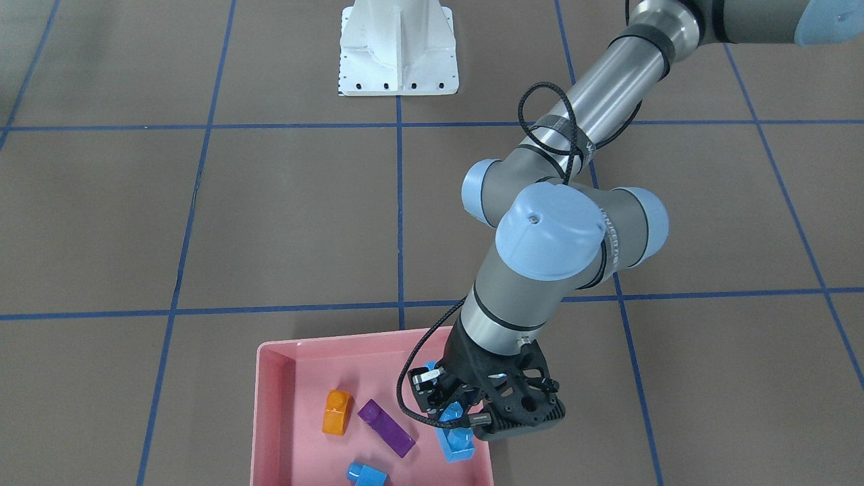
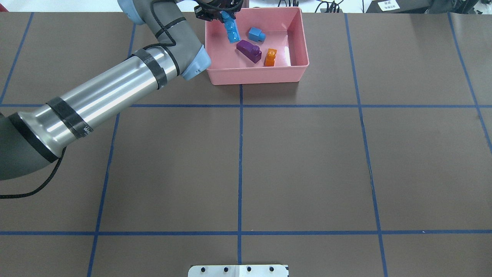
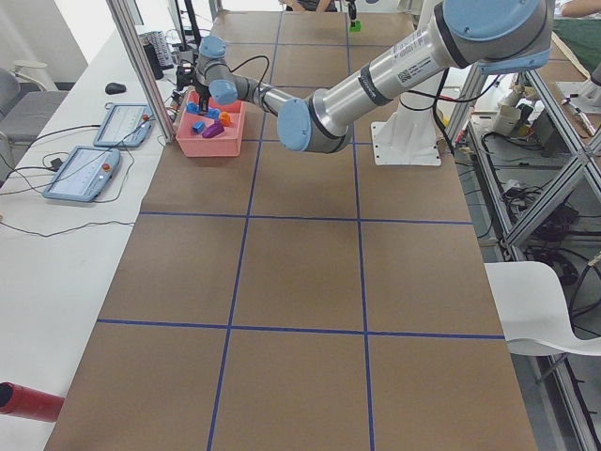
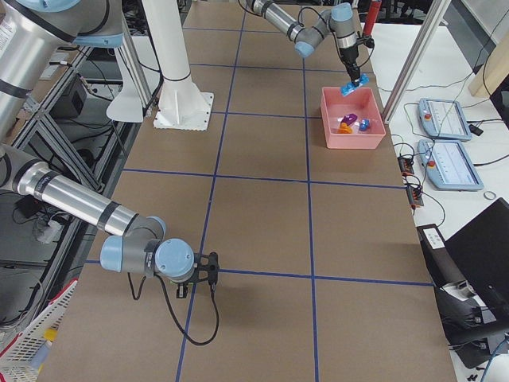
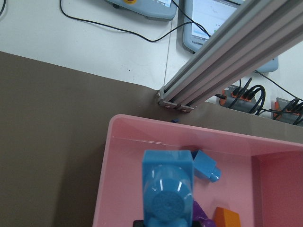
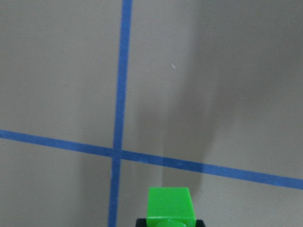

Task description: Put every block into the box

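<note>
From overhead, the left pincer [image 2: 221, 10] pinched the long blue brick [image 2: 231, 30], tilted above the pink box [image 2: 253, 75] near its ten o'clock corner. Inside lay the purple brick [image 2: 249, 50], with the orange brick [image 2: 270, 57] at its three o'clock and the small blue brick [image 2: 256, 35] at its one o'clock. The right pincer [image 6: 170, 222] gripped the green brick [image 6: 170, 203] over the worktop [image 2: 307, 173], well apart from the box.

Surroundings on inspection: table and side bench.
Brown table [image 2: 307, 154] gridded with blue tape [image 2: 240, 169]. Along one long edge, a white bench [image 3: 56, 254] carries two control tablets [image 3: 83, 174], a mouse [image 3: 115, 88] and a red cylinder [image 3: 28, 401]; an aluminium post [image 5: 222, 61] stands at that edge.
</note>
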Robot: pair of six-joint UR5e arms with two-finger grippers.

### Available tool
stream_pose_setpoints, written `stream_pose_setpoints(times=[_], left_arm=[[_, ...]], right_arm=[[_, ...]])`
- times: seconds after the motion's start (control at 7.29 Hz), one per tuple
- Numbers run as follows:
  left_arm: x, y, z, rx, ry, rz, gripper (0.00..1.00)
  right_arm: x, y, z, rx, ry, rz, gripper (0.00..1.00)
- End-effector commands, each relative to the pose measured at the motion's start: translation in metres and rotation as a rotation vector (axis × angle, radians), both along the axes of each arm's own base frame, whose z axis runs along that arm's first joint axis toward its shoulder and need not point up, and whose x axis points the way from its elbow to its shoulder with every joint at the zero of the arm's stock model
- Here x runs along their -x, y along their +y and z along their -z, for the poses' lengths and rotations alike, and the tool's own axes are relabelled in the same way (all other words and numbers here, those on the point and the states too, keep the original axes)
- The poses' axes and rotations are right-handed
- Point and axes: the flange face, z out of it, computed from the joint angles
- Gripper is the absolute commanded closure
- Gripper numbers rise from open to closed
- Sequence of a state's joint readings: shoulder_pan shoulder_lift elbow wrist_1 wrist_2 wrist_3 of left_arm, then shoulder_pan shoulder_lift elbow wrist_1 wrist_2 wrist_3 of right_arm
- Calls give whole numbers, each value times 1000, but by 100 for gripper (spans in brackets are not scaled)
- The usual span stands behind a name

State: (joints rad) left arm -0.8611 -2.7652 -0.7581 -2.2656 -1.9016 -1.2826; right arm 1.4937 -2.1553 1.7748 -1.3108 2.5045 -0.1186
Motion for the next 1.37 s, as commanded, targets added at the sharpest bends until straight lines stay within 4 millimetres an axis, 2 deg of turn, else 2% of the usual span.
stream_pose_setpoints(times=[0.0, 0.14, 0.27, 0.41, 0.55, 0.69, 0.82, 1.1, 1.23], left_arm=[[-24, 14, -1, -16, 1, -16, 1], [-23, 16, 3, -20, 7, -15, 0], [-20, 16, 8, -21, 10, -13, 0], [-6, 20, 27, -2, -5, -17, 0], [21, 18, 42, 77, -59, -37, 0], [48, 22, 57, 70, -94, -110, 0], [82, 27, 30, 68, -162, -135, 0], [169, 38, -36, 14, -310, -237, 0], [209, 50, -80, -19, -378, -287, 0]], right_arm=[[-5, -60, 95, 30, 10, -26, 100], [-6, -104, 129, 24, 9, -34, 100], [-9, -157, 168, 22, 11, -48, 100], [-5, -214, 225, 11, 13, -42, 100], [-8, -266, 289, -49, 62, -44, 100], [12, -307, 345, -103, 82, -16, 100], [48, -343, 400, -94, 82, -25, 100], [152, -386, 498, -49, 66, -60, 100], [214, -414, 524, -50, 39, -83, 100]])
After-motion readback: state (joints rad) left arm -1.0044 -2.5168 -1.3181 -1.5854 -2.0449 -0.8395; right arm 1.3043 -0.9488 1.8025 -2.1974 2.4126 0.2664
